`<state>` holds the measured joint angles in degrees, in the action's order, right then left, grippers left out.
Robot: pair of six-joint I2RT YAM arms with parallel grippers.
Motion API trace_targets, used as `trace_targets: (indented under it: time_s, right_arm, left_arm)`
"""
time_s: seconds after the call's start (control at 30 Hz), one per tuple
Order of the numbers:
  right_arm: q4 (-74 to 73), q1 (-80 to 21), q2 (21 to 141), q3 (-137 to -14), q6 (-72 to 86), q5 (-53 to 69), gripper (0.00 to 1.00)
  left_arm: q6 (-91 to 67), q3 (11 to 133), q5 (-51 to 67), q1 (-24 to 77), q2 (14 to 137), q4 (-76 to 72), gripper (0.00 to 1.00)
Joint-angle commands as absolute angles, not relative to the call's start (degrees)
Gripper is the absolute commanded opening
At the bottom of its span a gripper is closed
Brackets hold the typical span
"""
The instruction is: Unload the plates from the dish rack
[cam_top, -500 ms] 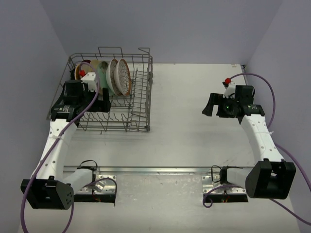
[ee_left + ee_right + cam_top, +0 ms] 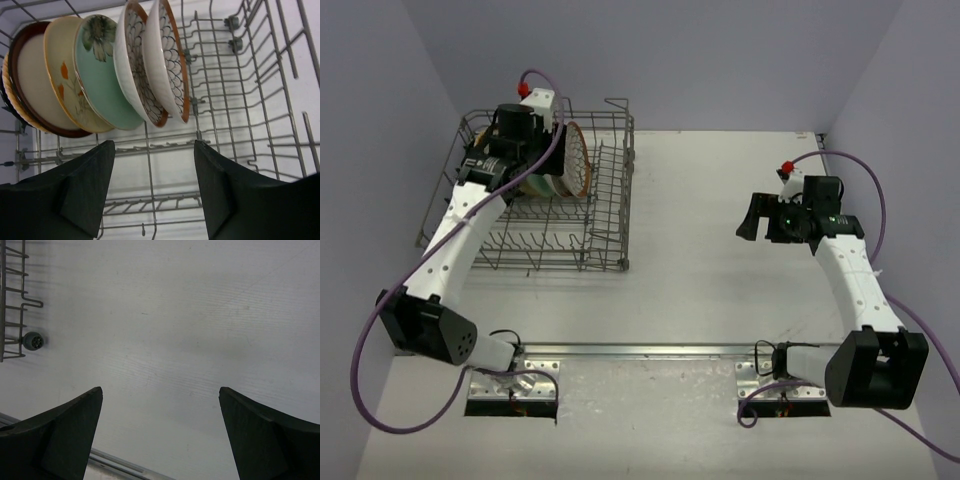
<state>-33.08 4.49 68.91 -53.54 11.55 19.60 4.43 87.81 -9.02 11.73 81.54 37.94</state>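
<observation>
While overhead half-hides them, wrist view shows plates (image 2: 100,85) beyond the parted, empty left gripper (image 2: 152,146).

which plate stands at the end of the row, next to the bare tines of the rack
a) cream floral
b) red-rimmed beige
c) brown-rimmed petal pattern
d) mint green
c, in the left wrist view the brown-rimmed petal-pattern plate is last in the row, with only bare tines of the dish rack beyond it.
</observation>
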Motion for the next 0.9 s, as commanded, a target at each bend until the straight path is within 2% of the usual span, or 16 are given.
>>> trace_targets:
  time_s: [0.0,0.13,0.6,0.87]
  right_arm:
    - [-32.43,4.66,69.78,-54.76,11.0,17.44,0.99]
    - [-32.09,4.66,70.04,-54.33,11.07,16.45,0.99]
    - [-32.08,4.66,71.98,-54.76,11.34,15.29,0.99]
    - [-32.24,4.66,72.76,-55.28,11.78,14.88,0.99]
  left_arm:
    - [4.44,93.3,-14.61,12.61,87.66,36.25,0.59]
    - [4.74,97.35,-17.28,14.3,94.86,34.58,0.51]
    - [5.45,103.1,-35.95,17.4,106.92,30.32,0.44]
    - [4.69,106.54,-37.22,17.83,113.49,30.76,0.41]
